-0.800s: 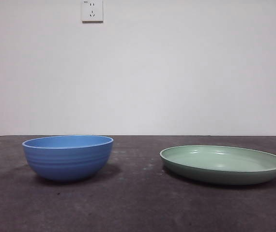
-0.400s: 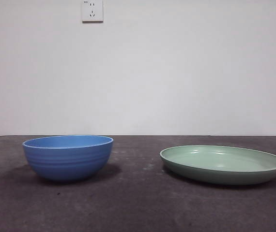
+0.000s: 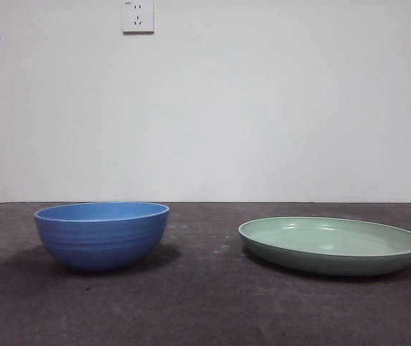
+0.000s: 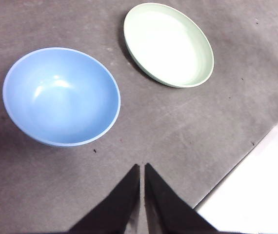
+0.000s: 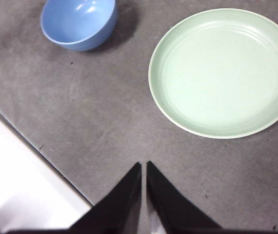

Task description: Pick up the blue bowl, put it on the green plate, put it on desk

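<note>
Standing empty on the desk, bowl ahead of the left gripper and well apart from the plate, which lies nearer the right gripper (both grippers' jaws together, nothing grasped), presumably awaiting pickup.
</note>
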